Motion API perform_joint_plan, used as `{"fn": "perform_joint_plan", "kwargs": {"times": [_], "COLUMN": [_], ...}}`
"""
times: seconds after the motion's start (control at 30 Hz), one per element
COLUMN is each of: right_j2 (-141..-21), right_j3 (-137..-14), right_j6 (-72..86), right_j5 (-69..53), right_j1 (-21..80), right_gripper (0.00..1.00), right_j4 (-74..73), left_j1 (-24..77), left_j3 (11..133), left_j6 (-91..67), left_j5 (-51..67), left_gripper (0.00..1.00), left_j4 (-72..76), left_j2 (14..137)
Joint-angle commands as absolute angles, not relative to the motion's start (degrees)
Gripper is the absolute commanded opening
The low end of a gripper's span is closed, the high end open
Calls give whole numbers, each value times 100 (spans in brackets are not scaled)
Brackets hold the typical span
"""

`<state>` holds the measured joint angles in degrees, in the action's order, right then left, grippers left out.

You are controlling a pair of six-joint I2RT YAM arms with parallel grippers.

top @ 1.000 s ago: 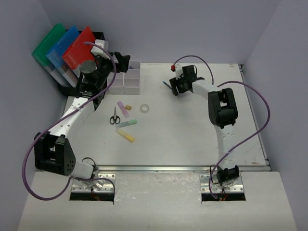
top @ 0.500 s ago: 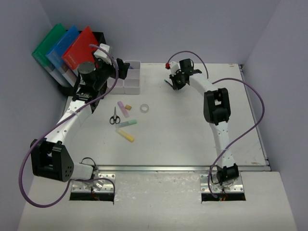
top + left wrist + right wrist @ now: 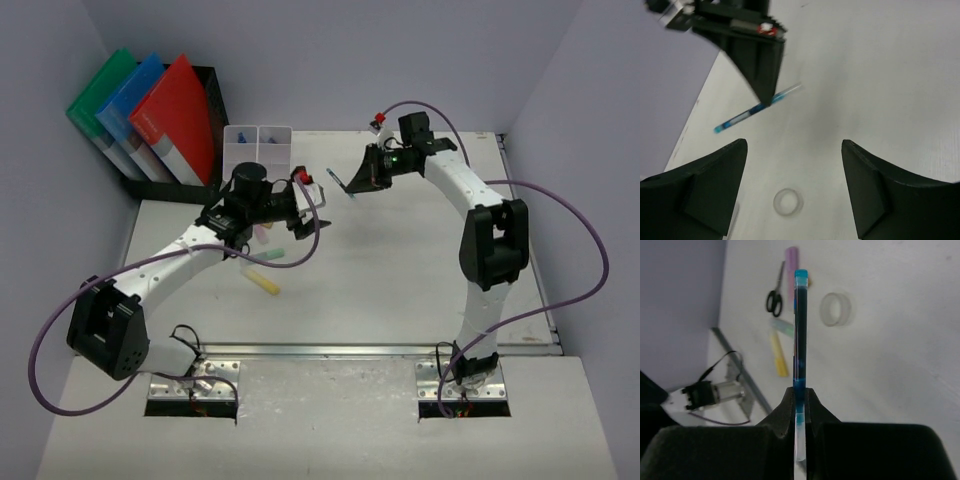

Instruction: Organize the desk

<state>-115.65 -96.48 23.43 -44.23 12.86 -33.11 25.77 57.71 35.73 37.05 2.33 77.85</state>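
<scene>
The desk (image 3: 400,270) is a white tabletop with a silver rail (image 3: 330,349) along its near edge. My right gripper (image 3: 800,395) is shut on a blue pen (image 3: 800,330) and holds it above the desk's back middle (image 3: 340,183). My left gripper (image 3: 794,145) is open and empty, hovering over a clear tape ring (image 3: 788,202). In the left wrist view the pen (image 3: 757,107) hangs from the right gripper's black fingers (image 3: 765,75). In the top view the left gripper (image 3: 298,205) sits left of the pen, and the tape ring is hidden under it.
Scissors (image 3: 775,292) and purple (image 3: 791,260), green (image 3: 782,327) and yellow (image 3: 779,355) highlighters lie left of centre. A white compartment tray (image 3: 258,137) stands at the back. A black rack with coloured folders (image 3: 150,110) fills the back left corner.
My right gripper shut on the pen and lifted it off the desk. My left arm swung away from the tray toward the middle, over the tape ring.
</scene>
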Motion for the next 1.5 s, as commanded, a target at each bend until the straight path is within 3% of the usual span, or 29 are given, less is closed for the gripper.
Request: {"fn": "perform_joint_plan", "kwargs": {"times": [0.0, 0.17, 0.6, 0.8, 0.87, 0.9, 0.93, 1.0, 1.03, 1.2, 1.27, 1.37, 1.47], "right_j2": [-11415, -11281, -11050, -10996, -10964, -10964, -10976, -11008, -11023, -10989, -10921, -10730, -10393], "right_j3": [-9217, -8833, -8161, -7977, -7893, -7819, -7749, -7742, -7788, -8500, -9152, -9552, -9363], "right_j6": [4155, 4875, 5820, 6079, 6091, 6095, 6084, 5996, 5920, 4290, 2878, 1469, 1097], "right_j5": [-5824, -6171, -6930, -7124, -7147, -7214, -7284, -7234, -7161, -6447, -5570, -4634, -3815], "right_j1": [1345, 1345, 1338, 1362, 1359, 1354, 1332, 1263, 1212, 511, 190, 62, 35], "right_gripper": [0, 0, 0, 0, 0, 7, 22, 65, 78, 93, 98, 99, 99], "right_j4": [-2602, -2398, -1521, -1278, -1213, -1097, -967, -941, -966, -1913, -3055, -3691, -3667], "left_j1": [3047, 3377, 3551, 3551, 3547, 3546, 3540, 3514, 3491, 2788, 2092, 1451, 1183], "left_j3": [5939, 6358, 6967, 7136, 7154, 7141, 7103, 6990, 6934, 6815, 7094, 7436, 7636], "left_j6": [4889, 5415, 6547, 6731, 6704, 6646, 6511, 6013, 5723, 3257, 1701, 500, -54], "left_j5": [4183, 4271, 4384, 4139, 4061, 4043, 4000, 3862, 3796, 3551, 3519, 3400, 3042], "left_gripper": [74, 70, 47, 28, 11, 4, 0, 0, 0, 0, 0, 0, 0], "left_j4": [505, 247, -815, -977, -939, -867, -725, -404, -233, 1310, 1823, 2482, 3106], "left_j2": [7952, 8361, 9103, 9296, 9308, 9295, 9259, 9101, 9021, 8766, 8919, 9265, 9603]}}
